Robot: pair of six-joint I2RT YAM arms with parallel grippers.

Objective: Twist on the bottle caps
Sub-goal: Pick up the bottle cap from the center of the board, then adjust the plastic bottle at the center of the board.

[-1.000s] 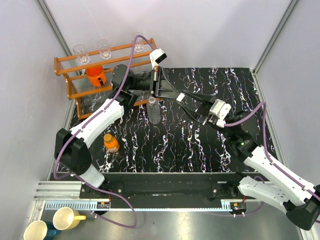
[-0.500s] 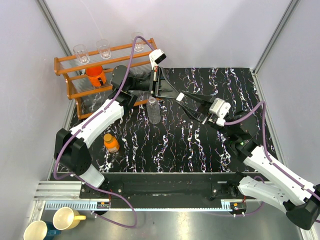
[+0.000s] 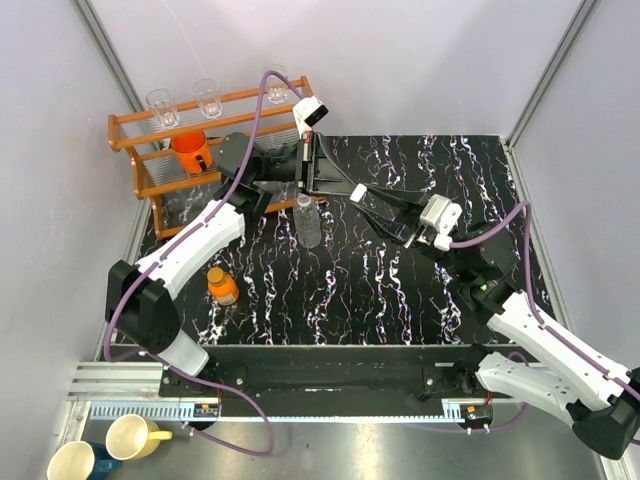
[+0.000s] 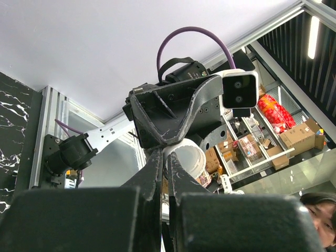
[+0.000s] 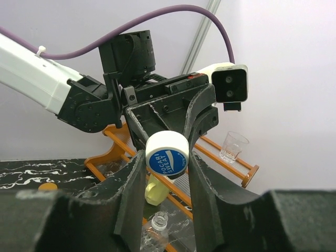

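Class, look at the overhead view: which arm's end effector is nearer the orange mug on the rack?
Left. The left end effector hangs just right of the rack holding the orange mug; the right end effector lies farther right, over the table's middle.

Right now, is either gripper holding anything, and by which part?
The left gripper is shut on the white cap, pinching its edge. The right gripper flanks its sides; whether it grips cannot be told.
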